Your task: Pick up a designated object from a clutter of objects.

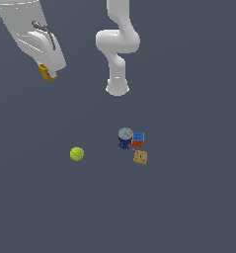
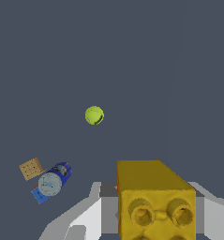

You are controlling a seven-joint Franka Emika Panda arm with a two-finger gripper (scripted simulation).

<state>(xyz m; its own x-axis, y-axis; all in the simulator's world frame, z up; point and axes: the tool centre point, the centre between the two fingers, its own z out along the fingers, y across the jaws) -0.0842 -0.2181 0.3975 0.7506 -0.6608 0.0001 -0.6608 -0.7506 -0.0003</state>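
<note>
Yellow-orange block (image 1: pixel 47 72) sits clamped in the gripper (image 1: pixel 48 74), raised well above the floor at the exterior view's upper left — wrist view shows its studded face (image 2: pixel 155 206) close up btw grey fingers (image 2: pixel 92 213). Rest of clutter lies on the floor: can (image 1: pixel 125 138) touching cube (image 1: pixel 137 139), tan block (image 1: pixel 140 157) just near of them, ball (image 1: pixel 77 153) well apart to the left.

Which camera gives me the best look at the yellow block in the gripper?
The wrist view: the yellow block fills the foreground, its round studs plain, with gripper parts on both sides. The exterior view shows it only as a small yellow-orange sliver at the gripper's tip, high above the floor.
</note>
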